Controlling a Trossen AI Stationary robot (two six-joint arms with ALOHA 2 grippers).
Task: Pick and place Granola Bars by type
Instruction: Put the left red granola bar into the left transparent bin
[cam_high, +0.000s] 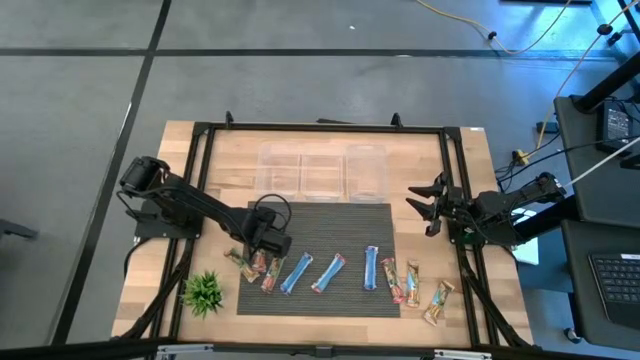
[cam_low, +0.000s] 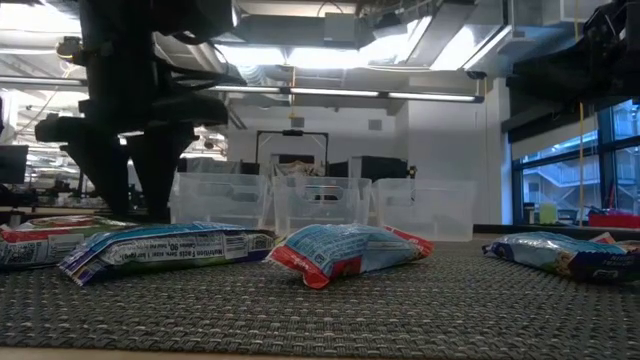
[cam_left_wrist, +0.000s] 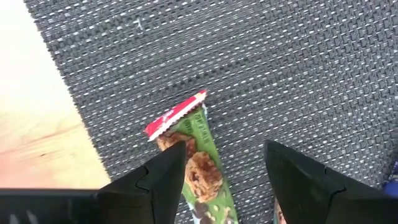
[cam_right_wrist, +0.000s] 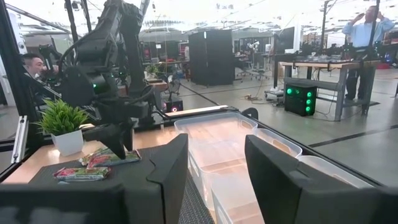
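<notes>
The left gripper (cam_high: 262, 240) hangs low over the dark woven mat (cam_high: 330, 225) near its 8 o'clock corner, fingers (cam_left_wrist: 163, 177) about half open and holding nothing; in the left wrist view a green-and-red granola bar (cam_left_wrist: 196, 162) lies flat on the mat between the two fingers, nearer one of them, and whether that finger touches the wrapper cannot be told. The granola bars (cam_high: 330, 272) lie in a loose row along the 6 o'clock side of the mat: a multicoloured cluster (cam_high: 258, 266) just under the left gripper, three blue bars (cam_high: 296, 272) toward the middle, and more multicoloured and tan-gold ones (cam_high: 412, 284) at the 4 o'clock end, the last of them off the mat on the wooden table (cam_high: 470, 160). Three clear plastic bins (cam_high: 322, 170) stand side by side at 12 o'clock, just beyond the mat's far edge. A small green plant (cam_high: 203, 292) sits on the table at 8 o'clock, just beside the mat. The right gripper (cam_high: 428, 208) waits at 3 o'clock, just off the mat's edge, its fingers partly apart and empty.
</notes>
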